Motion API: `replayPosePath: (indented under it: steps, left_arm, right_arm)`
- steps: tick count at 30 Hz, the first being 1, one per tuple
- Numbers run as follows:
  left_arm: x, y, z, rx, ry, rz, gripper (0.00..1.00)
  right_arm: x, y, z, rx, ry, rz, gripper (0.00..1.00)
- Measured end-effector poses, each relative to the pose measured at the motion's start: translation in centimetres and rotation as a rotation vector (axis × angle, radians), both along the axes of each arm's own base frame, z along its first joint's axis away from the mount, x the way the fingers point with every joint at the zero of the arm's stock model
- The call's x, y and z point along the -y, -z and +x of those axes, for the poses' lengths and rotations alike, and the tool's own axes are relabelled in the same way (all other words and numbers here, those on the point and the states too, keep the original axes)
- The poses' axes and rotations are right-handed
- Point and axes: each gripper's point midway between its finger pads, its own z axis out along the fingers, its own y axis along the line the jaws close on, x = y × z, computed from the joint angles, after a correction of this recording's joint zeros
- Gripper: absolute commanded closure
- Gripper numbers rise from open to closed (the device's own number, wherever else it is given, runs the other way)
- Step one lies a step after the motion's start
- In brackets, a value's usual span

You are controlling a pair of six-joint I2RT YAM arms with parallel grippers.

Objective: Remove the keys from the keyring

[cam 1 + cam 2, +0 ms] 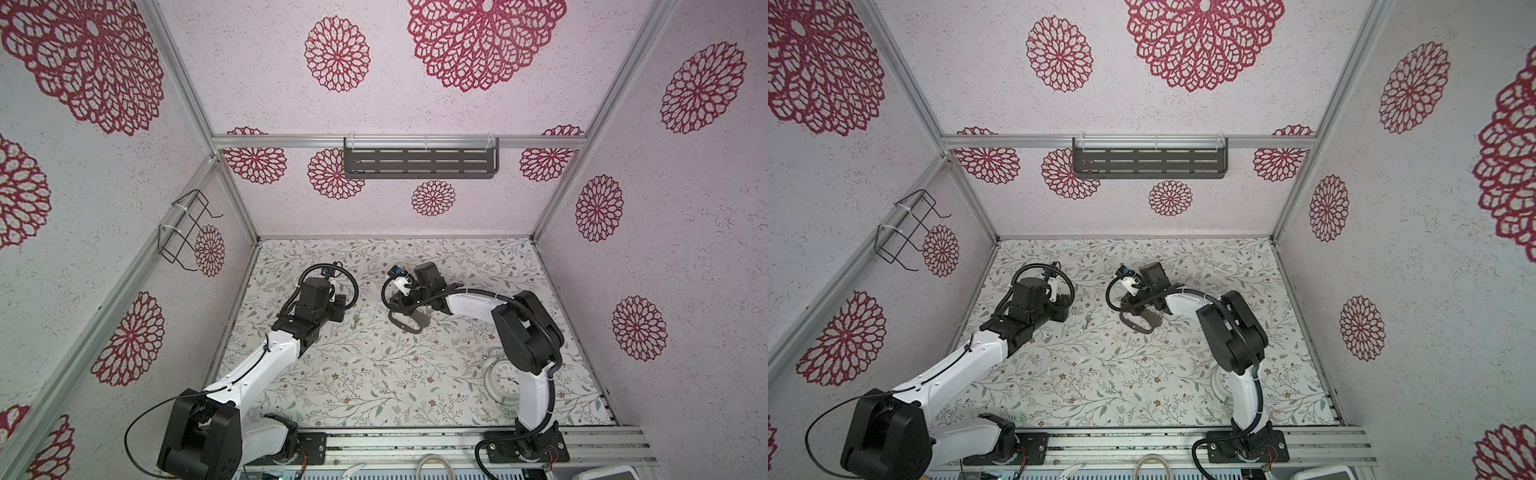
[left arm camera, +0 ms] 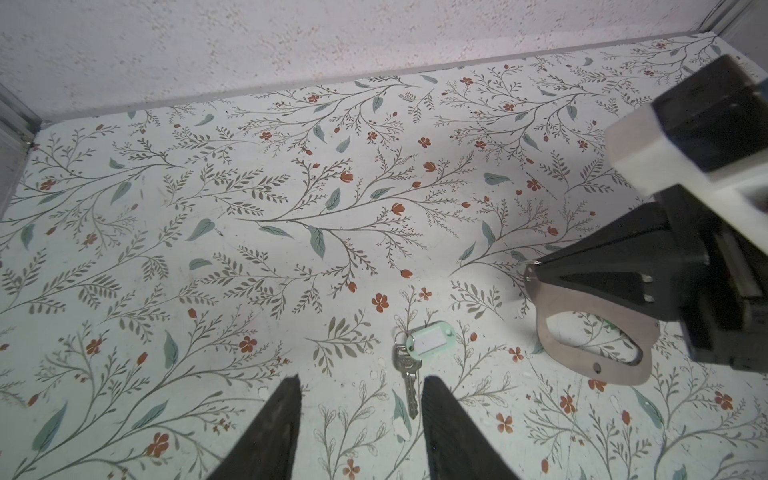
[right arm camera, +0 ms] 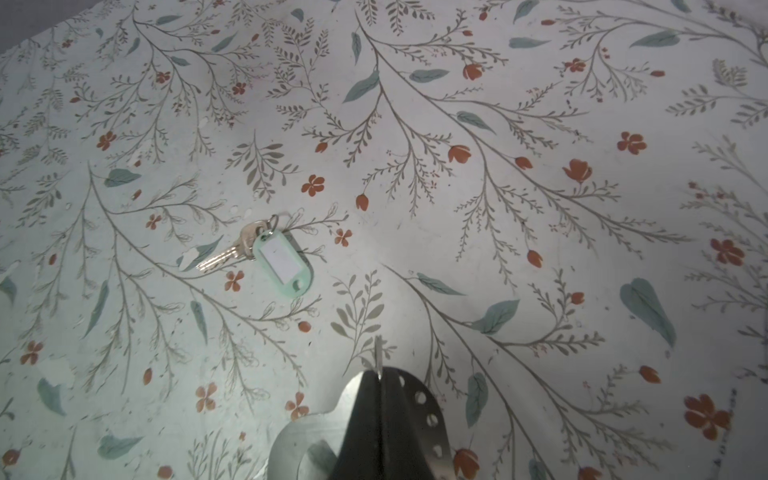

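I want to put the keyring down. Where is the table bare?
Bare: the front middle of the table, left of the clock, and the strip along the back wall. Crowded: mid-table, around the green-tagged key and the held keyring.

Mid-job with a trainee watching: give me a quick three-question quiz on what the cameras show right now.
1. True or false: the right gripper is shut on the keyring.
2. Where is the key with the pale green tag? A) hanging on the keyring B) lying loose on the table C) lifted in the air
3. Fill in: the jaws of the left gripper stand ____.
Key: 1 true; 2 B; 3 open.
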Motion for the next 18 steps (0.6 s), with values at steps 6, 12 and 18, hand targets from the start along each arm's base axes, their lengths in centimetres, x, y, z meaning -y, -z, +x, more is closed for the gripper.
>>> replayPosePath:
  steps: [6,12,18]
  left_arm:
    - [0.4,0.1,-0.2,-0.010,0.030,-0.001,0.49]
    - [1.6,-0.5,0.2,0.000,0.078,-0.001,0.48]
    - [4.1,-0.8,0.2,0.004,0.165,0.011,0.48]
  right_arm:
    - [-0.8,-0.3,0.5,-0.012,0.030,0.006,0.70]
    - [-0.1,-1.3,0.5,-0.004,0.053,-0.009,0.60]
    - [3.8,-4.2,-0.8,0.015,0.083,-0.053,0.54]
